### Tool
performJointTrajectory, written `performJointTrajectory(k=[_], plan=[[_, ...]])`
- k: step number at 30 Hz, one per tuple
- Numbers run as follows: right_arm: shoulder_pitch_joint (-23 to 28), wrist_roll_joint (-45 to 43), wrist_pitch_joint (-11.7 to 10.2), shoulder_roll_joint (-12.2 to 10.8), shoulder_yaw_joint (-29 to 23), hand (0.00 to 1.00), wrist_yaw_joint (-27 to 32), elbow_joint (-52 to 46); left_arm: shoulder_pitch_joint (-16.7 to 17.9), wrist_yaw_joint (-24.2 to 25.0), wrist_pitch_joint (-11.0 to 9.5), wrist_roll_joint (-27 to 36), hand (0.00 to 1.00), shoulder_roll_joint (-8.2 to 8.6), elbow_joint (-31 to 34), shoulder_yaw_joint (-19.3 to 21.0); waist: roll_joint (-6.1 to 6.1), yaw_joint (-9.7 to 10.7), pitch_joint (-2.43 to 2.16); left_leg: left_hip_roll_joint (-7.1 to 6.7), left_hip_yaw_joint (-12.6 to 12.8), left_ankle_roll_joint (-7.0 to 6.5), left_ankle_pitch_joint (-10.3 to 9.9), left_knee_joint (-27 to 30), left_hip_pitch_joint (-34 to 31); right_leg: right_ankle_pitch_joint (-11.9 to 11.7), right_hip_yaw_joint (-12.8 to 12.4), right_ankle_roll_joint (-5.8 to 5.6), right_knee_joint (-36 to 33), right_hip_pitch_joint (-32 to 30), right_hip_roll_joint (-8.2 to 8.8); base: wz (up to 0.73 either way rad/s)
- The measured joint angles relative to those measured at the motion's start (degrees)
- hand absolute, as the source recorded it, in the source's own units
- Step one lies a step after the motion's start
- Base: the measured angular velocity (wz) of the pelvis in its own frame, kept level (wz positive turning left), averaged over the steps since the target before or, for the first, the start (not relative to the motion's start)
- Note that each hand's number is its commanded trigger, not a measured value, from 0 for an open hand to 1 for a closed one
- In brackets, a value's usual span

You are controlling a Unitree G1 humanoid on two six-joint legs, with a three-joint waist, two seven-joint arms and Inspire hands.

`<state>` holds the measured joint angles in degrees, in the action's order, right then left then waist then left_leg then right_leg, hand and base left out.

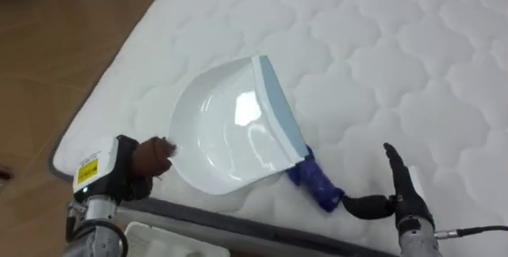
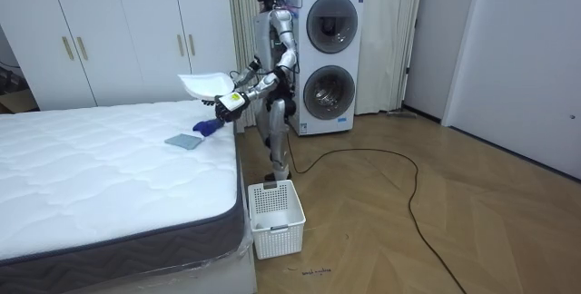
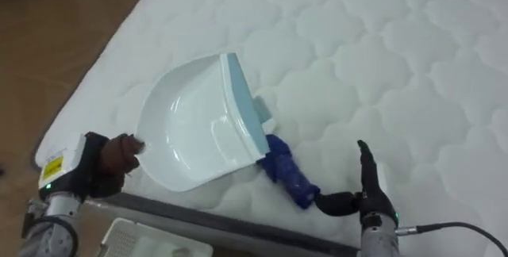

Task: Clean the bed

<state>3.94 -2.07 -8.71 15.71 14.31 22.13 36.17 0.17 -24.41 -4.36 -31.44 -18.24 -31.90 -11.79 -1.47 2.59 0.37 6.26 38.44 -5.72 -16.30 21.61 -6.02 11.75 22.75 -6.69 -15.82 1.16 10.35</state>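
Nearest, a white slatted basket [image 2: 277,217] stands on the wooden floor just beside the bed [image 1: 397,51], at the robot's feet; the robot stands at the bed's long edge, leaning its arms over the quilted white mattress. Low on the left, the left hand [image 1: 147,158] has its fingers curled round the handle of a white dustpan [image 1: 230,126], which it holds clear above the mattress, tilted, with its pale blue lip turned away from the robot. Low on the right, the right hand [image 1: 403,193] is open and empty beside a blue brush [image 1: 317,179], one finger pointing up; the blue head lies under the dustpan's lip, close to the mattress, though contact is not clear. In the room view a flat pale blue piece [image 2: 182,141] lies on the mattress just beyond the brush. Farther off, behind the robot, two stacked washing machines [image 2: 325,58] stand against the wall, with white wardrobes [image 2: 118,35] behind the bed
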Motion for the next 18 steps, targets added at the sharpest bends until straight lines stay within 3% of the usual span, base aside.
performJointTrajectory(k=[7,8,9,10,11,12,13,14,16,18], plan=[[0.57,-1.45,-0.49,0.0,-1.95,0.0,-4.22,1.61,4.39,3.35,-0.72,3.22,1.0,0.66,-0.13,-1.93,0.08,1.74,0.2,1.91,-0.06,1.56,1.62,0.47,0.54,1.67,-1.04,2.44,-1.65,-1.3,-1.32,-0.08],[0.66,-2.35,-0.66,0.0,-2.3,0.0,-4.69,1.62,4.79,3.57,-0.72,3.39,0.91,0.68,-0.14,-1.88,0.27,1.72,0.31,2.28,-0.14,1.86,1.8,0.93,0.53,2.2,-1.88,2.81,-2.16,-1.67,-1.32,-0.12],[0.66,-2.73,-0.84,-0.01,-2.5,0.0,-4.93,1.73,5.08,3.7,-0.73,3.41,0.65,0.76,-0.14,-1.86,0.31,1.68,0.3,2.32,-0.57,2.07,1.96,1.19,0.57,2.27,-2.19,2.93,-2.18,-1.78,-1.51,-0.29],[0.8,-3.19,-1.52,0.0,-3.1,0.0,-5.7,1.84,5.92,3.77,-0.9,3.51,0.18,0.95,-0.17,-1.82,0.32,1.54,0.31,2.05,-3.2,2.49,2.22,1.11,0.76,2.32,-3.12,3.23,-2.17,-1.91,-1.94,-0.63],[1.12,-4.79,-1.93,-0.01,-3.71,0.0,-6.25,1.84,7.12,3.87,-1.04,3.8,0.0,1.21,-0.37,-1.67,0.38,0.35,0.34,1.12,-7.9,3.07,2.55,0.69,1.21,2.09,-5.51,3.71,-2.17,-2.19,-2.6,-0.91],[1.46,-5.61,-2.0,-0.02,-4.07,0.0,-6.46,1.8,7.83,4.04,-1.04,3.74,0.0,1.51,-0.43,-1.32,0.43,-0.72,0.37,0.35,-11.8,3.47,2.78,0.14,1.65,1.88,-7.1,4.03,-2.09,-2.33,-2.99,-1.35],[1.87,-6.7,-1.98,-0.02,-4.34,0.0,-6.82,1.81,9.21,4.73,-1.03,3.71,0.0,2.11,-0.43,-0.18,0.47,-2.21,0.36,-1.35,-20.21,4.3,3.26,-0.75,2.22,1.4,-10.01,4.61,-1.69,-2.5,-3.96,-1.42],[2.11,-7.01,-1.98,-0.04,-4.35,0.0,-7.38,1.81,10.25,5.42,-1.0,3.76,0.0,2.34,-0.51,0.7,0.46,-2.67,0.32,-2.53,-26.13,5.23,3.23,-1.37,2.82,1.0,-12.36,5.03,-1.24,-2.55,-5.29,-1.3],[2.65,-7.13,-1.93,-0.05,-4.3,0.0,-8.81,2.29,10.65,6.54,-1.46,3.89,0.0,2.36,-2.04,0.96,0.72,-2.95,0.05,-3.12,-30.27,6.04,3.38,-2.8,4.34,0.44,-15.59,5.43,-0.77,-2.48,-6.57,-0.92],[3.09,-8.22,-1.76,-0.48,-4.47,0.0,-9.55,3.95,11.21,7.97,-2.02,4.48,0.0,2.56,-4.08,0.97,0.96,-2.68,-0.29,-2.99,-30.72,6.67,3.11,-3.95,5.98,0.5,-18.03,5.75,-0.92,-2.5,-7.52,-0.73]])
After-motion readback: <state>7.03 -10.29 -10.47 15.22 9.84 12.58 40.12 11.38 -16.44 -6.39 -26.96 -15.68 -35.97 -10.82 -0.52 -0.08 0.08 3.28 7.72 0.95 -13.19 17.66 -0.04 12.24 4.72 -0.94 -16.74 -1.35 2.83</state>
